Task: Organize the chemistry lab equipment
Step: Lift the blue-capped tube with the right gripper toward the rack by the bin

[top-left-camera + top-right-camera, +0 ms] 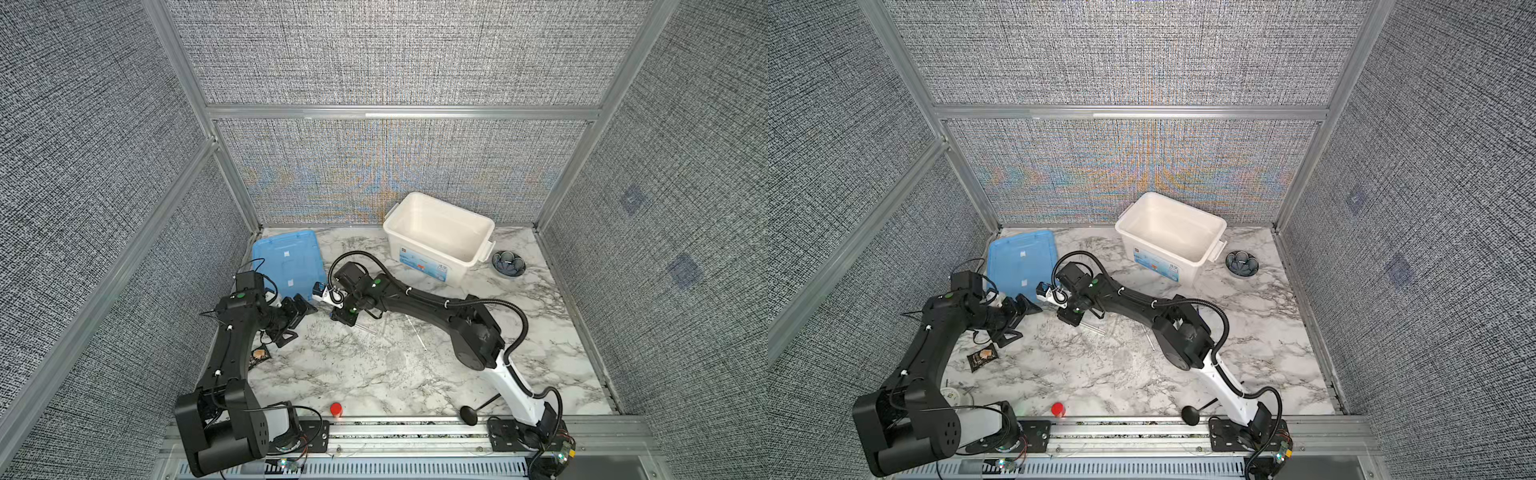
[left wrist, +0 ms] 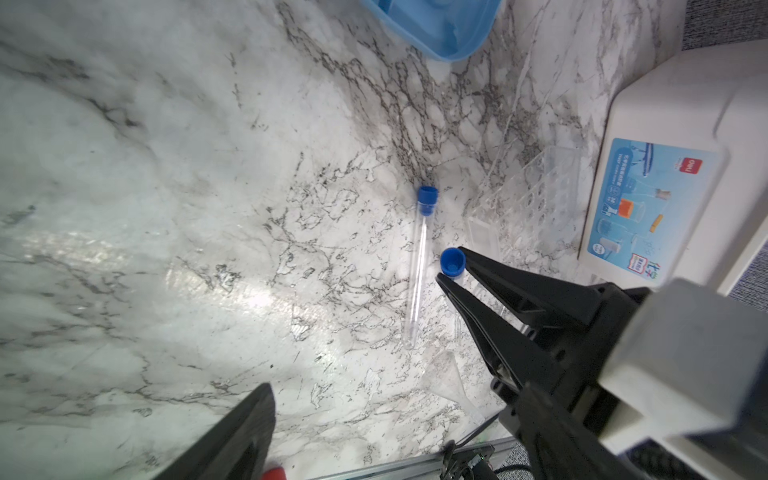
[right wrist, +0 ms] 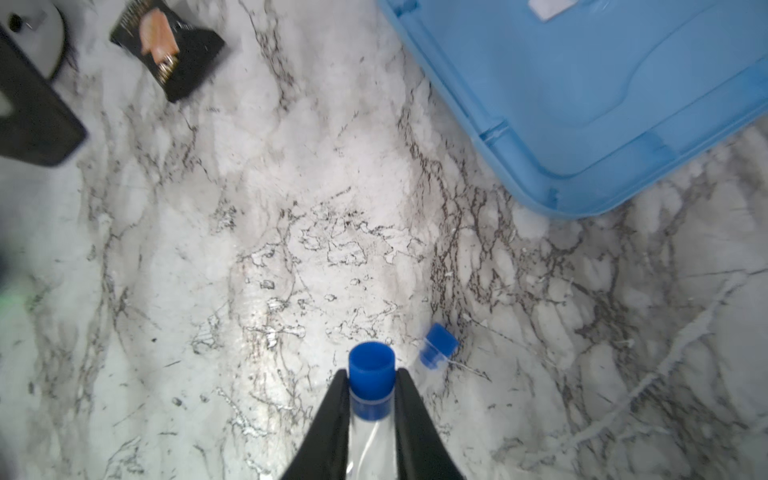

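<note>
The right pincer is clenched on a clear plastic tube with a blue cap, its two black jaws pressing the tube just below the cap. Whether the tube's far end is off the white marbled table cannot be told. A second clear blue-capped tube lies flat on the table just beside this pincer's tips, not touching them. The left pincer is released, jaws wide apart and holding nothing. It hovers near the right pincer with both tubes ahead of it.

Judging by this, the task is near its beginning. The white plastic storage box beyond the right pincer looks empty in both top views. Its light blue lid lies apart on the table, just beyond the left pincer. The clear plastic rack sits between the right pincer and the box with no tube in it. A small clear funnel lies loose close under the right pincer, and a thin clear rod lies loose farther right, beside the right arm. One tube is in hand; the second tube, the rack, the funnel and the rod are all yet to be put away.
</note>
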### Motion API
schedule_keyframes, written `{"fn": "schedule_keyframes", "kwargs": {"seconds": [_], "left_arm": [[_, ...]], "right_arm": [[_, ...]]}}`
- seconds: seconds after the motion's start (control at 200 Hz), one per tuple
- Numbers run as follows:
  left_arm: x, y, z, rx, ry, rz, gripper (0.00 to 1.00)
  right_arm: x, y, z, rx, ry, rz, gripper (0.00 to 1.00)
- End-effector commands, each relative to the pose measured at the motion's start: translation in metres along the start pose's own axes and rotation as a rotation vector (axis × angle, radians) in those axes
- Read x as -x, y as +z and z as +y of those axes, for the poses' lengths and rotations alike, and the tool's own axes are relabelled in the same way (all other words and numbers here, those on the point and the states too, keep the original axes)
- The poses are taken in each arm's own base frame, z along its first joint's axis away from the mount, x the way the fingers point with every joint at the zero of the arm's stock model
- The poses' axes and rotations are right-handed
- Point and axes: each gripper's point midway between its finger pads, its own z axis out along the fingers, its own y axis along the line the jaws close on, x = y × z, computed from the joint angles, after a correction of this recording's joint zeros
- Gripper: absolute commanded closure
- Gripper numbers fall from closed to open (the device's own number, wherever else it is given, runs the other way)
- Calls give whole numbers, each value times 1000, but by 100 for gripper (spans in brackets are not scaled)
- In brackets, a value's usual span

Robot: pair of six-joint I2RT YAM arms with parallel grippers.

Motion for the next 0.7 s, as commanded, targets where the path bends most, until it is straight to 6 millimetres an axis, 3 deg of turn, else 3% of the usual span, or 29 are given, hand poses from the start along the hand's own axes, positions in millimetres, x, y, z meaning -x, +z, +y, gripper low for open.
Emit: {"fn": "schedule_keyframes", "kwargs": {"seconds": [0.0, 0.12, 0.27, 0.695], "left_arm": [[-4, -8, -25, -121, 60, 17, 9], [-8, -20, -49, -242, 118, -7, 10], [-10, -30, -61, -298, 139, -37, 10], [-8, -32, -67, -345, 148, -70, 11]], "right_arm": [[34, -26, -5, -41, 27, -154, 78], [53, -57, -16, -114, 79, -317, 78], [65, -98, -41, -240, 157, -499, 78], [52, -158, -90, -519, 197, -708, 79]]}}
